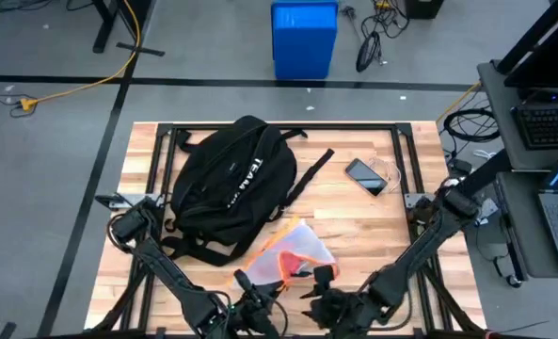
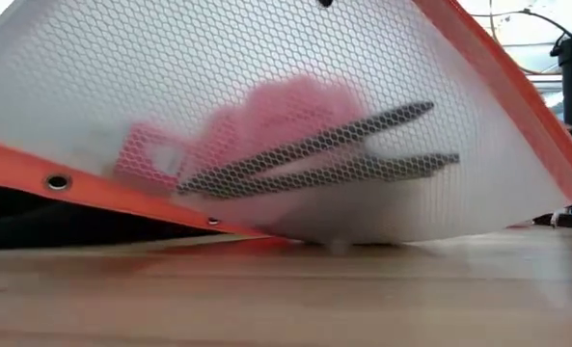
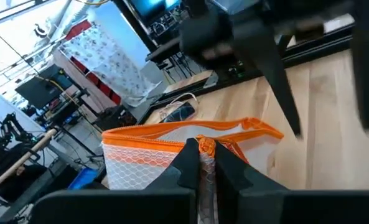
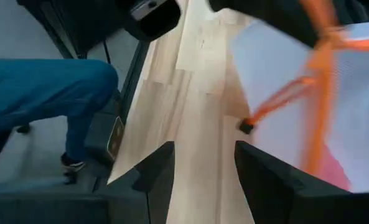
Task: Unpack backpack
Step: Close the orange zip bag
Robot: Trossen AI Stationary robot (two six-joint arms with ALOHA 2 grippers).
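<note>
High view, black backpack (image 1: 231, 179), white lettering

The backpack (image 1: 233, 184) lies on the counter's (image 1: 373, 235) far left part. A mesh pouch (image 1: 293, 252) sits just near-right of it, toward the near edge. A phone (image 1: 365, 176) lies far right, well apart from both.

The black backpack (image 1: 233, 184) with white lettering lies flat on the bench's rear-left part, apparently zipped, straps trailing.
</note>
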